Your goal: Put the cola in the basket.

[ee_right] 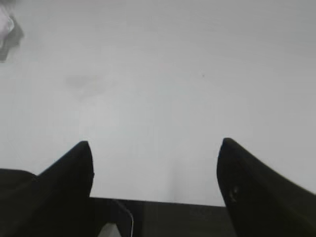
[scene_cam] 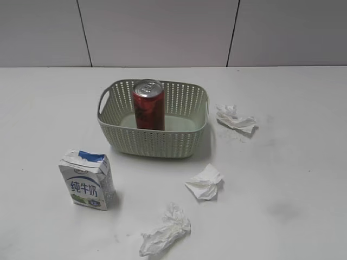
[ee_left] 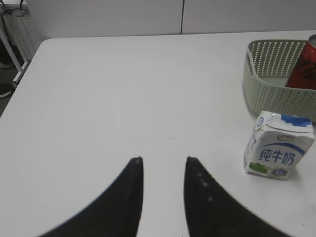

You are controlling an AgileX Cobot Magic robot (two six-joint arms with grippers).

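The red cola can (scene_cam: 149,105) stands upright inside the pale green basket (scene_cam: 157,143) at the middle back of the table. In the left wrist view the basket (ee_left: 269,94) is at the right edge with the cola (ee_left: 305,66) partly cut off inside it. My left gripper (ee_left: 164,159) is open and empty over bare table, well left of the basket. My right gripper (ee_right: 155,144) is wide open and empty over bare table near the table's front edge. Neither gripper shows in the exterior view.
A white-and-blue milk carton (scene_cam: 87,180) stands front left of the basket; it also shows in the left wrist view (ee_left: 277,145). Three crumpled tissues lie on the table: right of the basket (scene_cam: 235,119), front centre (scene_cam: 206,182), and near the front (scene_cam: 165,229).
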